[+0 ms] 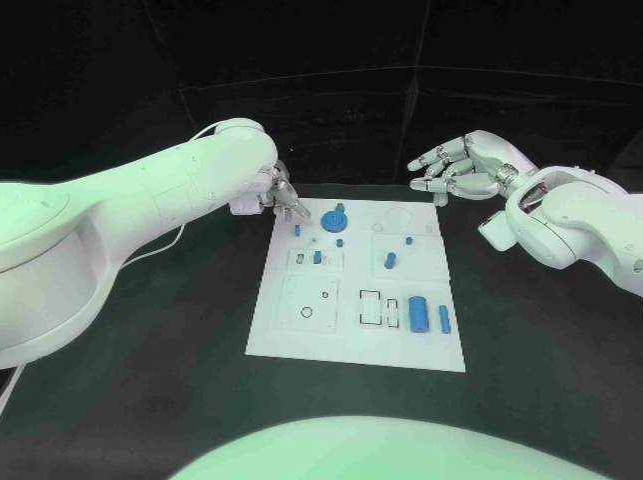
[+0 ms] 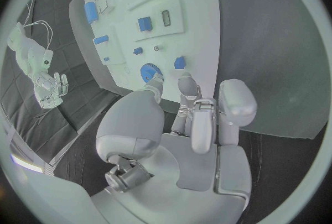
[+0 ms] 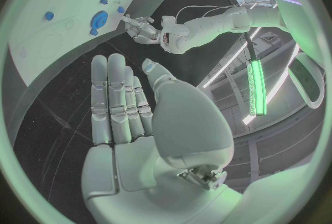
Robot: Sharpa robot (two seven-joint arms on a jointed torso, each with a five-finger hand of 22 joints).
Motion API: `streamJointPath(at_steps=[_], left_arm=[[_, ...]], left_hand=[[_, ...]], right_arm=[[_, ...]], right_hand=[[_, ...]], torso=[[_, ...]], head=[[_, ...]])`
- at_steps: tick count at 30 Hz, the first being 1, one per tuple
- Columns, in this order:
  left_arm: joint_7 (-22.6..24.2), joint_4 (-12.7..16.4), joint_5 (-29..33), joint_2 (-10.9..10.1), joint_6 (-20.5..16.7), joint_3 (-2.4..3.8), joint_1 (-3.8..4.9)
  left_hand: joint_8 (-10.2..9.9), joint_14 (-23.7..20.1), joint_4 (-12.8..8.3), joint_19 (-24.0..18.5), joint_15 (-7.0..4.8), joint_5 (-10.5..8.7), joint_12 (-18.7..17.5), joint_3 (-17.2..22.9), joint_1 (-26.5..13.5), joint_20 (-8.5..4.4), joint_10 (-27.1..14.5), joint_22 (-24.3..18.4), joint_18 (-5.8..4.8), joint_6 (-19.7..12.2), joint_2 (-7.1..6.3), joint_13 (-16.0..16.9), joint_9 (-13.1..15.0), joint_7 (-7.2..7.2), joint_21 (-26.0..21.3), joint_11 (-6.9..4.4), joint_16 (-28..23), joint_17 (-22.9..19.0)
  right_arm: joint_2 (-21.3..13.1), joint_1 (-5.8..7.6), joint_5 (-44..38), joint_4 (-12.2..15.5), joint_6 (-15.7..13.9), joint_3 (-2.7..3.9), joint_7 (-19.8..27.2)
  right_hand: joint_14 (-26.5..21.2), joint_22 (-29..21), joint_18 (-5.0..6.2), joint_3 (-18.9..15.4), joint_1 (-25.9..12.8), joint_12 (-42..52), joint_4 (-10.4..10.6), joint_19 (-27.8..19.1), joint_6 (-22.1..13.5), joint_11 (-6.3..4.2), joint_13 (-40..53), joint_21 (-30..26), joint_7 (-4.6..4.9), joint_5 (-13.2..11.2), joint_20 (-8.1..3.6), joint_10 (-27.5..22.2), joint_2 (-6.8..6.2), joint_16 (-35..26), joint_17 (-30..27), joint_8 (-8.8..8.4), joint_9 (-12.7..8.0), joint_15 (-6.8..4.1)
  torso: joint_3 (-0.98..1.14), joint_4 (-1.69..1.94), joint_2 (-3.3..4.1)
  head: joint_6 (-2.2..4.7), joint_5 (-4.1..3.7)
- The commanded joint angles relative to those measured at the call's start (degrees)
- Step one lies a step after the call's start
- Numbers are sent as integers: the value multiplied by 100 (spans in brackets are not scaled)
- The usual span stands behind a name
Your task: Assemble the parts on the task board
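The white task board [image 1: 353, 335] lies in the middle of the black table. Several blue parts sit on it: a round disc with a knob [image 1: 334, 218] near the far edge, a small peg [image 1: 390, 260] in the middle and two long pieces [image 1: 419, 313] at the near right. My left hand [image 1: 282, 200] hovers at the board's far left corner, its fingertips [image 2: 185, 83] just short of the disc [image 2: 150, 73] and a small blue block [image 2: 179, 62]; nothing is in it. My right hand [image 1: 465, 165] hangs beyond the far right corner, fingers together, holding nothing.
Black table [image 1: 552, 330] surrounds the board on all sides. The right wrist view shows the board [image 3: 41, 41], the disc [image 3: 99, 18] and my left hand [image 3: 141, 27] by it. Dark walls stand behind the table.
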Motion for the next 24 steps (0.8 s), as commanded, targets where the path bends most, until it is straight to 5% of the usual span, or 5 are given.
streamJointPath(at_steps=[1,24], left_arm=[[22,-82,-91,33,122,3,-12],[178,-392,-94,240,125,6,-159]], left_hand=[[31,505,-8,15,-34,-3,27,-39,10,-8,1,11,-53,36,58,4,7,3,37,-35,-11,1092],[54,508,-70,21,-49,-1,28,-100,223,-26,0,43,-59,44,191,-2,-10,-10,56,-49,-5,1107]], right_arm=[[7,13,-5,3,-2,4,58],[27,13,-5,9,-16,5,69]], right_hand=[[-32,-7,71,12,-16,30,25,22,-40,-7,-10,-25,14,29,27,-26,3,-20,7,25,8,3],[-29,-10,72,19,1,39,23,28,-42,-9,-17,-29,13,56,25,-30,6,-21,8,33,9,0]], torso=[[1,9,-4],[8,7,-7]], head=[[-11,6],[-34,5]])
